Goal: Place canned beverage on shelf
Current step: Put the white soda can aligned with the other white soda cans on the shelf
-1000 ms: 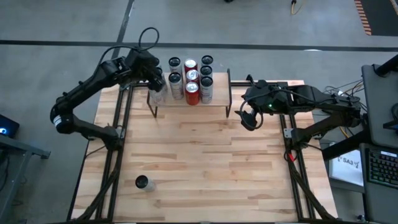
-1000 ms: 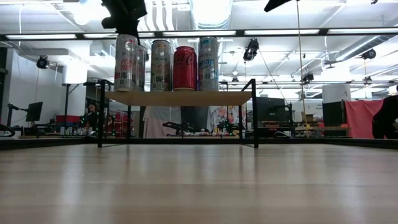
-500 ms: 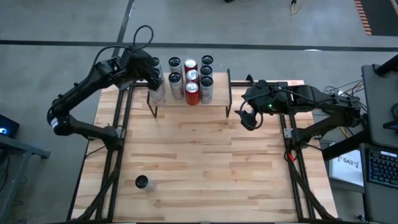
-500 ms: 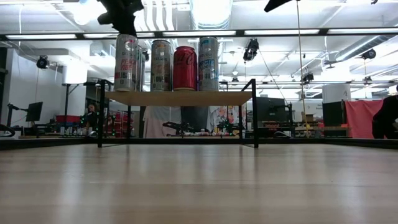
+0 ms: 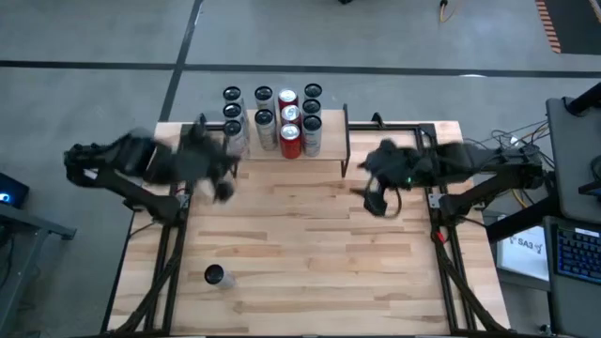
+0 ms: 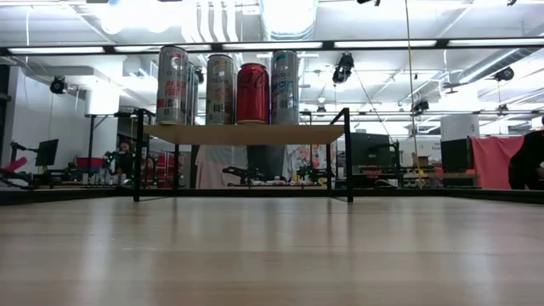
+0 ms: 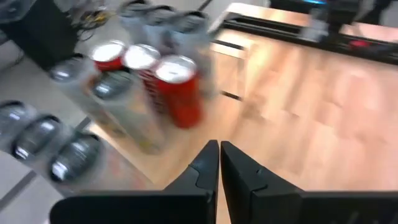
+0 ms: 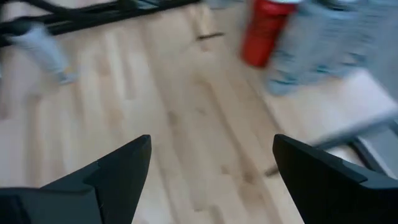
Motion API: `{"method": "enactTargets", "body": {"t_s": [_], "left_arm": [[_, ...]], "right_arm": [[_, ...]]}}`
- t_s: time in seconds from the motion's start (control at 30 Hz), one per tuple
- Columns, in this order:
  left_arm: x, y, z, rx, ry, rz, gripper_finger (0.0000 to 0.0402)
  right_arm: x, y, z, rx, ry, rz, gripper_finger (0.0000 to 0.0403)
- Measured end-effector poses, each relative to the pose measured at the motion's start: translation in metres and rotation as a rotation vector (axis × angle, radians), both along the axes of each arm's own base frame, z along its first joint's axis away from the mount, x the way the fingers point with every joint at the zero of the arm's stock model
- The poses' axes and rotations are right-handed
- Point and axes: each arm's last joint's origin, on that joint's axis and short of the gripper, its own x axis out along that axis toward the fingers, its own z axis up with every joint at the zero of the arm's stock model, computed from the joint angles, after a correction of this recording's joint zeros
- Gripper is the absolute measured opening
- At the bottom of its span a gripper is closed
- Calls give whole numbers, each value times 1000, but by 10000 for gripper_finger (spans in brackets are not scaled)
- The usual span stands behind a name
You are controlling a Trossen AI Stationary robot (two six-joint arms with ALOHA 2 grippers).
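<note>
Now the left gripper [image 7: 219, 163] has its fingers [image 7: 202, 168] pressed together with nothing between them, and in the high view it shows as a blurred dark shape [image 5: 223, 178] over the tabletop [image 5: 310, 253], just off the near left corner of the shelf [image 6: 246, 133]. Ahead of these closed fingers, in the left wrist view, the cans [image 7: 155, 81] stand upright in a tight group on the shelf board, with three red cans [image 7: 179, 90] among grey and silver ones; the nearest red can is a little beyond the fingertips and not touched by them. The right gripper [image 8: 211, 168] has its fingers [image 8: 115, 168] spread wide and empty, and they point down at bare wood. Beyond them and to one side, a red can [image 8: 264, 31] and a grey can [image 8: 317, 43] show on the pale shelf board, apart from both fingers. From above, this gripper [image 5: 376, 192] is over the tabletop, near the right end of the shelf. In the low view four cans [image 6: 228, 87] show in a row on the shelf top, touching or nearly touching one another, and no gripper is seen there. One more can [image 5: 216, 276] stands alone on the tabletop at the near left, well apart from both pairs of fingers.
</note>
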Motion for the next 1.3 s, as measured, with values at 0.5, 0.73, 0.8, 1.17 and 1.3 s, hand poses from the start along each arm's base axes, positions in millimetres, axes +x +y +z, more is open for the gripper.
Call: {"method": "enactTargets", "body": {"t_s": [0.5, 0.73, 0.8, 1.17, 1.3], "left_arm": [[-76, -208, -58, -357, -53, -292, 0], [-72, -259, -126, -388, 304, -85, 0], [-71, -267, -143, -361, 370, -18, 0], [-60, -284, -190, -173, 435, 97, 0], [-53, -282, -200, -118, 437, 96, 0]], "right_arm": [[84, 76, -83, 18, -124, 301, 325], [148, 103, -124, 27, -168, 441, 325], [162, 108, -134, 18, -174, 448, 325], [229, 131, -193, 31, -331, 438, 325], [248, 137, -217, 26, -349, 440, 325]]}}
